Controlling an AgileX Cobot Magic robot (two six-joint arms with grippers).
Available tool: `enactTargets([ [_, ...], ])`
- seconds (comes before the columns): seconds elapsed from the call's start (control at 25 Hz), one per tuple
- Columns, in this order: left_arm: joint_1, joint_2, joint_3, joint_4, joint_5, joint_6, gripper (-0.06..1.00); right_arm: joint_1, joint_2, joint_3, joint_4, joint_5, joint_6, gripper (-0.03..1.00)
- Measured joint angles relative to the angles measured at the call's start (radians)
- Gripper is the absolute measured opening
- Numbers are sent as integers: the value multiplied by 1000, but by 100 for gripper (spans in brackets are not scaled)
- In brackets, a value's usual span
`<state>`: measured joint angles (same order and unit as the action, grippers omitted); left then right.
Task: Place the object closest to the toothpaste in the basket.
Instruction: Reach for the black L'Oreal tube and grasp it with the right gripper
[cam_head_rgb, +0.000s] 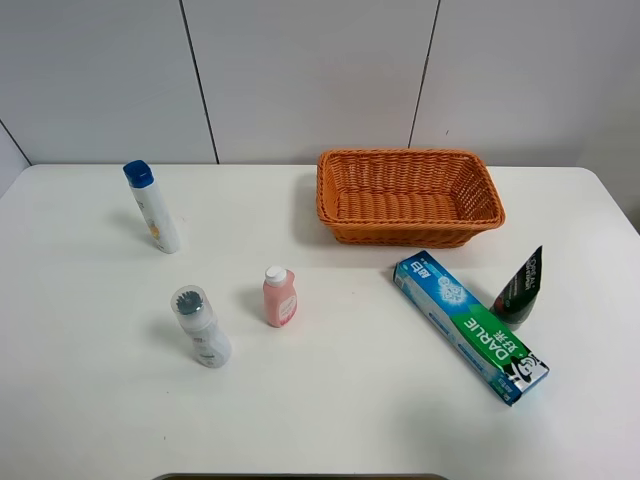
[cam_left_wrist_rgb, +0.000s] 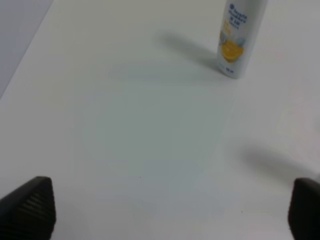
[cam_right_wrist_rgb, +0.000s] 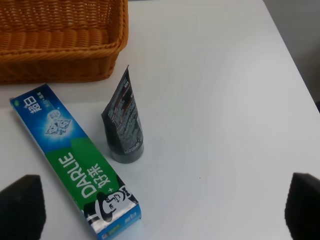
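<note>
Tube (cam_head_rgb: 519, 290) stands untouched, so the grasp has yet to start. Left tool (cam_left_wrist_rgb: 167, 210) hangs spread over the table (cam_left_wrist_rgb: 125, 125); basket (cam_head_rgb: 400, 232) lies at 11 o'clock of the toothpaste box (cam_head_rgb: 470, 325), tube just at its 2 o'clock. Right tool (cam_right_wrist_rgb: 162, 205), spread too, should descend on it.

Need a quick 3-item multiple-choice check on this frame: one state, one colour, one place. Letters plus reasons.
1. The basket is: A tipped over; B holding a tube; C empty.
2. The tall white bottle has a cap that is: A red; B blue; C green.
3. The dark tube is: A upright beside the toothpaste box; B lying on top of it; C in the basket.

C: only bare wicker shows inside.
B: the cap is plainly blue in the high view.
A: it stands on its cap next to the box.
</note>
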<state>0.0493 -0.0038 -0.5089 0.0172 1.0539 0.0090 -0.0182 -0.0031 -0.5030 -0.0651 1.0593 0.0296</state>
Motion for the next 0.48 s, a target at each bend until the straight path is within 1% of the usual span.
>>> enactTargets([
  [0.48, 0, 0, 0, 0, 0, 0, 94, 0, 0, 0, 0, 0, 0, 99],
])
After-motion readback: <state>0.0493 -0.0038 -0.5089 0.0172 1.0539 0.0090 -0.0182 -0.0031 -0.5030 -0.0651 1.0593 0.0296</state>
